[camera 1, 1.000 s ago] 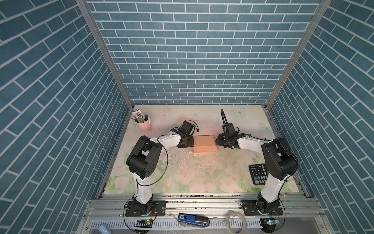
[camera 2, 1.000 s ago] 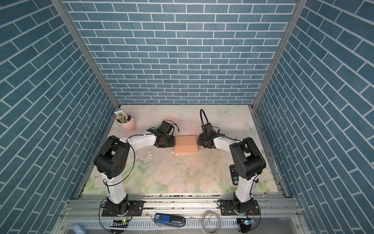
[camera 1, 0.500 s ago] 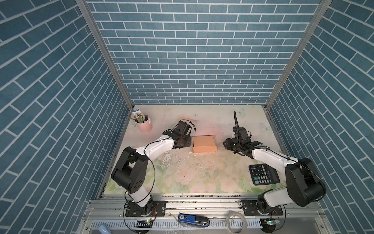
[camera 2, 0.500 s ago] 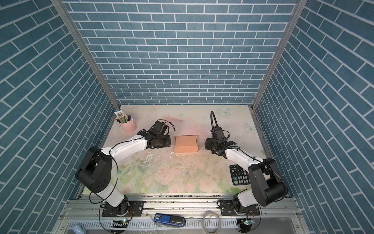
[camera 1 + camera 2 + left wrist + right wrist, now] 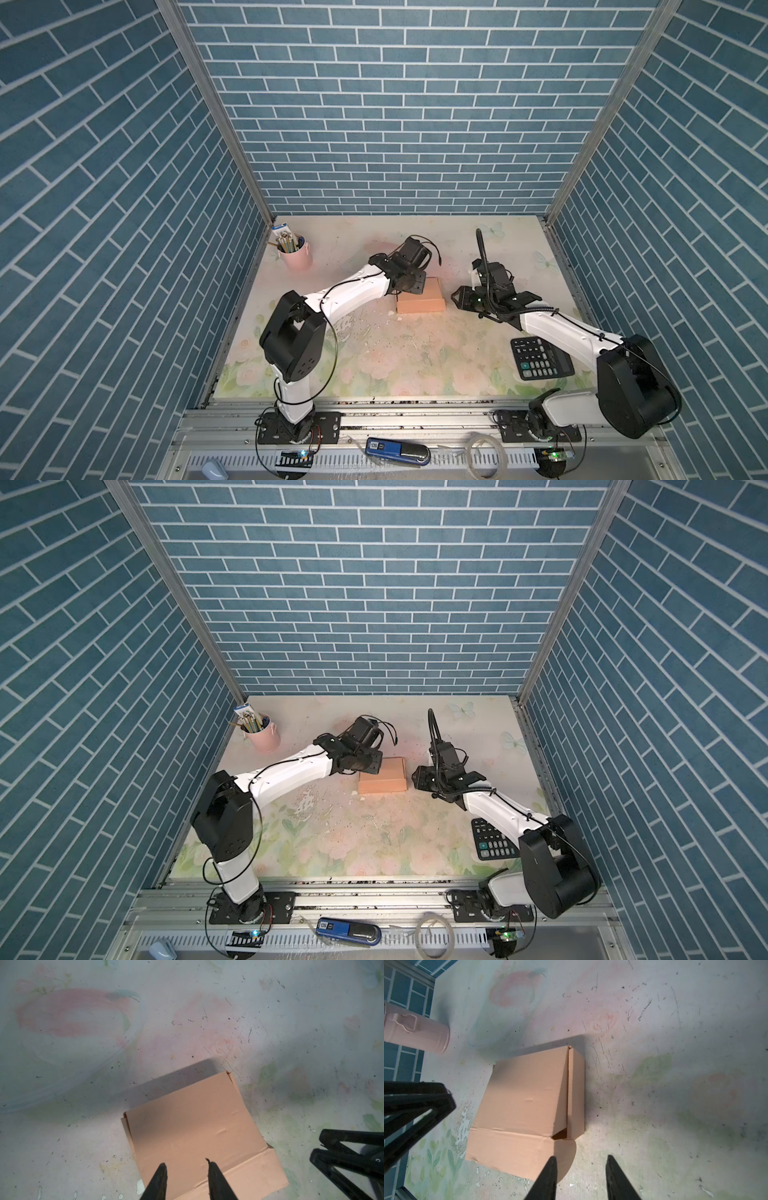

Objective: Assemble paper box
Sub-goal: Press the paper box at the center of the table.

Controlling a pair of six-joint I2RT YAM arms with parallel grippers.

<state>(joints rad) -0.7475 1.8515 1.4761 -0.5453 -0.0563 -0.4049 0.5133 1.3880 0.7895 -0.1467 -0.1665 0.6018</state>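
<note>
Paper box lies folded mid-table between your arms, one lid corner gaping. Your left gripper hangs over its edge, your right gripper just beside it, both spread and empty. Closing seems nearly done; press that corner flat next.

Parted left gripper over paper box

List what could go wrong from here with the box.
1. One lid corner of the paper box gapes; the lid may spring up.
2. The left pincer, open over the lid, could dent the thin card if it presses down.
3. The right pincer, open beside the box, might shove it sideways instead of tucking.
</note>
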